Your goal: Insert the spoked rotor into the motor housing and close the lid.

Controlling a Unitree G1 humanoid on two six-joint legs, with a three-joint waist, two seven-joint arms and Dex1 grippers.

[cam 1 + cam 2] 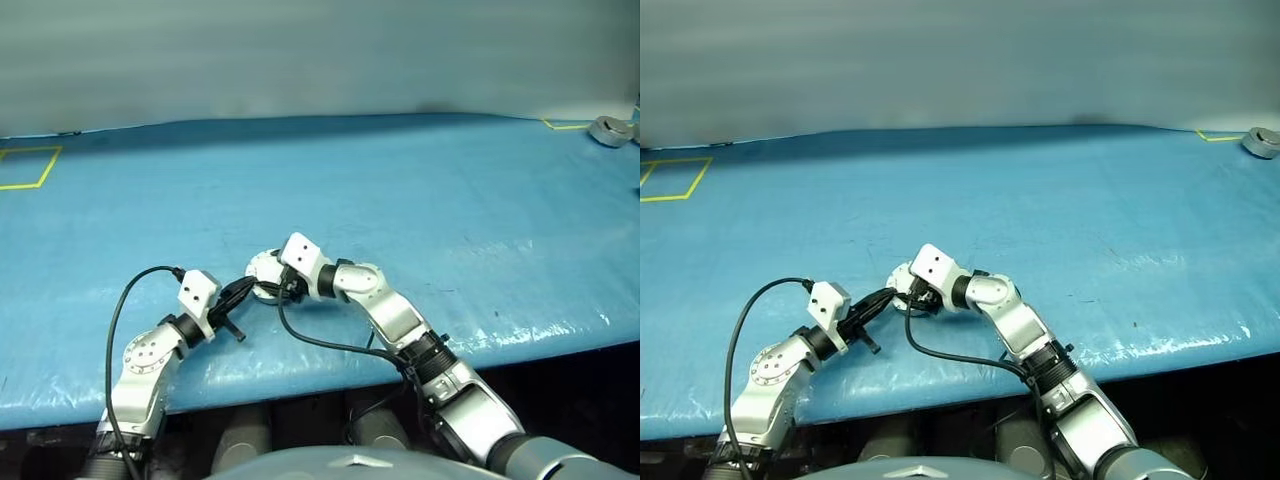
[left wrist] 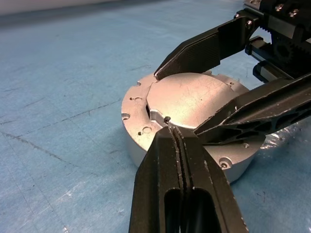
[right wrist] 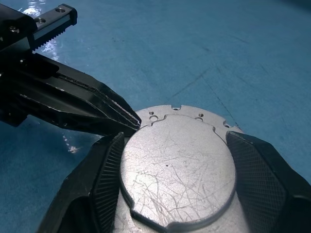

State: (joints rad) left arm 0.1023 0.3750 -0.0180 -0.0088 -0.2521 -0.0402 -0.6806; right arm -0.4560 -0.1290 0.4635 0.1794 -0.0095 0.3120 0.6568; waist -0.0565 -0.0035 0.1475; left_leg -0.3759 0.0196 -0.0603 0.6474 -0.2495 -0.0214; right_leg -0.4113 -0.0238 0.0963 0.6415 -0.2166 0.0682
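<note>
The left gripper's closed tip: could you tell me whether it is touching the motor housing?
Touching. In the left wrist view the shut left gripper meets a small tab on the motor housing, with no gap there; the right wrist view shows its tip against the edge.

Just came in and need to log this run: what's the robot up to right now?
The right gripper straddles a round silver metal motor housing with its scratched lid up, on the blue table, one finger on each side. The left gripper, shut, has its tip at the lid's edge. A grey round part sits far off.
</note>
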